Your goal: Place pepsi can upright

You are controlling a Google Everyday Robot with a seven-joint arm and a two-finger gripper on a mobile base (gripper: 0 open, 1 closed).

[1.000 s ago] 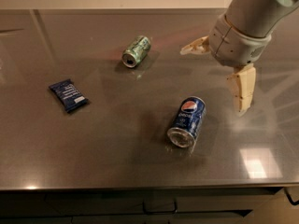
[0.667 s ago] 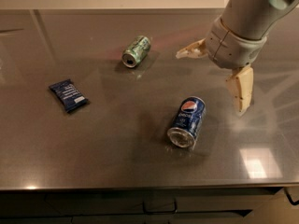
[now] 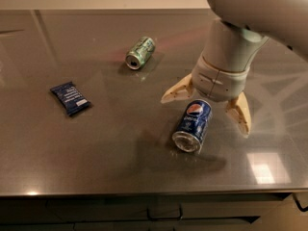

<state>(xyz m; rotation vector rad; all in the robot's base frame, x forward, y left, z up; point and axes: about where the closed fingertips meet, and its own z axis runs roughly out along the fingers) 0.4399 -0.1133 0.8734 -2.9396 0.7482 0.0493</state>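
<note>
The pepsi can (image 3: 193,124) lies on its side on the grey table (image 3: 120,148), its silver end facing the front edge and its logo facing up. My gripper (image 3: 206,110) hangs over the can's far end, open, with one tan finger (image 3: 175,91) to the can's left and the other finger (image 3: 239,113) to its right. The fingers straddle the can without closing on it.
A green can (image 3: 140,52) lies on its side at the back, left of the arm. A flat dark blue snack packet (image 3: 70,98) lies at the left. The table's front edge runs along the bottom, with drawers below it.
My gripper has moved left and down, from beside the can's far right to straddling its far end. The can has not moved.
</note>
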